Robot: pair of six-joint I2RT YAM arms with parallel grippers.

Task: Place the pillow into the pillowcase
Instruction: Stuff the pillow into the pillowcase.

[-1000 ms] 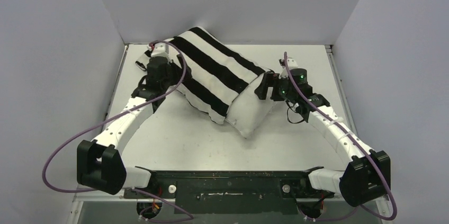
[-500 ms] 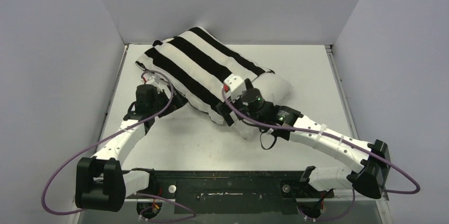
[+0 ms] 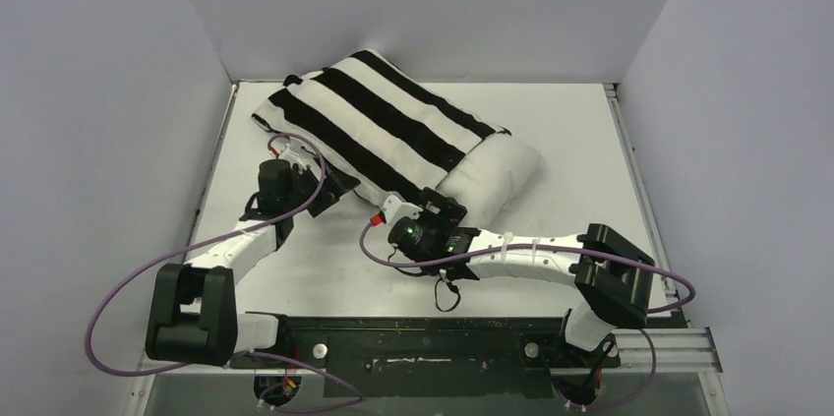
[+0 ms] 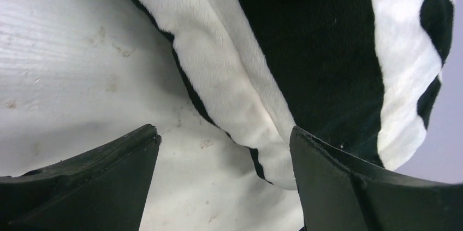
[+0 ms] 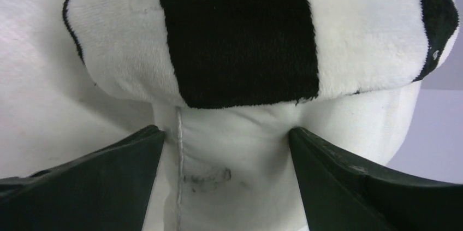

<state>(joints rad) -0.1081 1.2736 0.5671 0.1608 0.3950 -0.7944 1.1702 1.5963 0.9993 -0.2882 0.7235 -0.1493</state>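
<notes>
The pillow point(image 3: 504, 165) lies diagonally on the white bench point(image 3: 580, 141), from the far left corner toward the middle. Most of it is inside the pillowcase point(image 3: 374, 116), which has broad black and white stripes. Only the right end of the pillow is bare; it comes out of the open mouth of the pillowcase as a plump off-white bulge. In the right wrist view this bare end point(image 5: 235, 154) shows a vertical seam and a small dark smudge, and the striped hem of the pillowcase point(image 5: 240, 34) lies over it.

The right pincer point(image 3: 445, 208) is low over the bench at the near side of the pillow, just at the place where the pillowcase ends. Its two black fingers point(image 5: 87, 187) stand wide apart, so it is released. The bare pillow end appears between them, but I cannot tell if the fingers touch the fabric.

The left pincer point(image 3: 332, 190) is near the long near edge of the pillowcase, at its left half. It is released too, and its fingers point(image 4: 93, 182) are spread. In the left wrist view the lower edge of the pillowcase point(image 4: 245, 111) runs between them, resting on the bench point(image 4: 65, 67), which carries some small marks. The fingers do not grasp it.

A purple cable point(image 3: 128, 288) loops along each arm.
</notes>
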